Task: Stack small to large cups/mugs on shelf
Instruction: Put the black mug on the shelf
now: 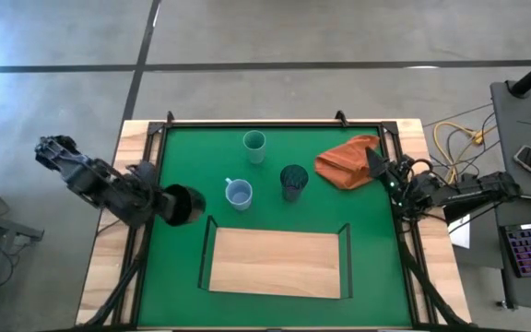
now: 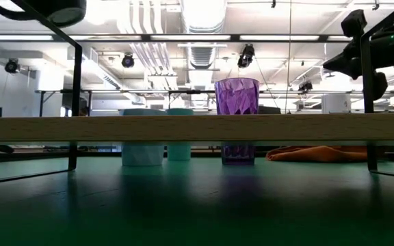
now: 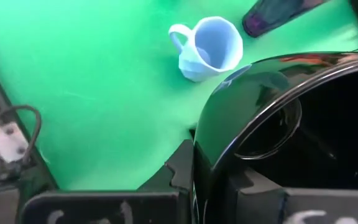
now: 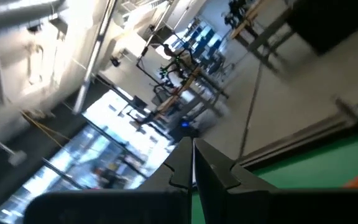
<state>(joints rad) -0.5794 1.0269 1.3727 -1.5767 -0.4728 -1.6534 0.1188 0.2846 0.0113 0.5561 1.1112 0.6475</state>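
black mug (image 3: 291, 137) cut off by frame edge, hiding left claw's fingertips

My overhead camera looks straight down on the mat (image 1: 275, 198); my low one peers level under the shelf (image 2: 197, 128); both catch the purple tumbler (image 1: 293, 181).
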